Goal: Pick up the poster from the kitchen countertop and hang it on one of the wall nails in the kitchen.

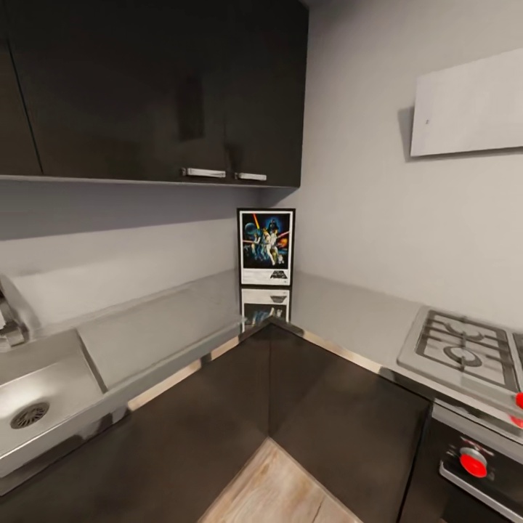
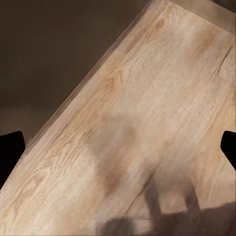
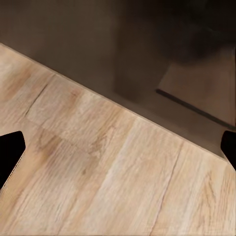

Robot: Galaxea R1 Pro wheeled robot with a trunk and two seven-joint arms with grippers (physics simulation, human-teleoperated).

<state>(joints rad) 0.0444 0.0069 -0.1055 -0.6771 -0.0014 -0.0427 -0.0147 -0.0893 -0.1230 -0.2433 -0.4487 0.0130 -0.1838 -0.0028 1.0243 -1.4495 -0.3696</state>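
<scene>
The poster (image 1: 266, 247) stands upright in the far corner of the kitchen countertop (image 1: 160, 330), against the wall, with its reflection on the glossy worktop in front of it. It has a thin black frame, a white border and dark blue artwork with figures. In the left wrist view my left gripper (image 2: 118, 147) is open, its black fingertips (image 2: 11, 150) far apart over wooden floor. In the right wrist view my right gripper (image 3: 118, 150) is open too, its fingertips (image 3: 11, 152) spread above floorboards beside a dark cabinet base. Neither holds anything.
A steel sink (image 1: 43, 396) with a faucet (image 1: 10, 319) is set in the worktop's left arm. A gas stove (image 1: 465, 349) with red knobs (image 1: 473, 462) is at the right. Dark upper cabinets (image 1: 160, 87) hang above; a white panel (image 1: 468, 105) is on the right wall. Dark base cabinets (image 1: 290, 407) enclose a wedge of wood floor (image 1: 276, 487).
</scene>
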